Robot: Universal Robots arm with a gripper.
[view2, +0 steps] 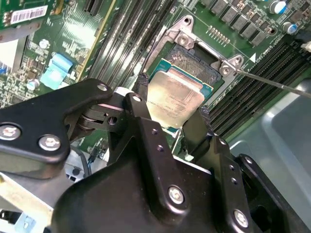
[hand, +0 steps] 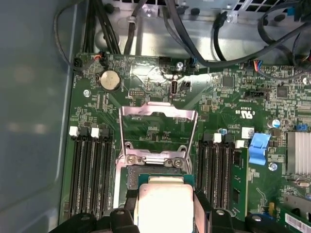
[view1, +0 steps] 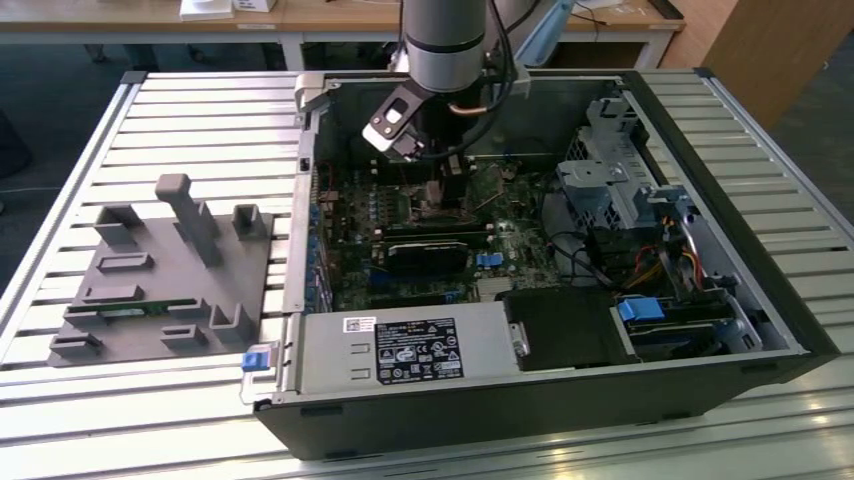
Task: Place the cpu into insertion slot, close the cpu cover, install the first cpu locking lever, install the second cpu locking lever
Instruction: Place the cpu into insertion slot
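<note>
At the exterior view's left, a grey holder (view1: 167, 275) lies on the slatted table (view1: 80, 140). At centre is the open computer case (view1: 534, 410), with the gripper (view1: 434, 165) reaching into its upper middle. In the second wrist view, its fingers (view2: 141, 85) pinch the chip (view2: 175, 94) by two edges over the socket (view2: 192, 60). In the first wrist view, the cover (hand: 131, 112) is flipped open.

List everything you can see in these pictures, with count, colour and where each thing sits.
insertion slot: one, dark, silvery rim, on green board
cpu: one, silver-grey, at the slot
cpu cover: one, silvery, hinged open
memory slots: two banks, black, flanking the slot
coin battery: one, silver, on the board
computer case: one, black, on slatted table
fixture tray: one, grey, exterior view's left of case
gripper: one, black, shut on the cpu
</note>
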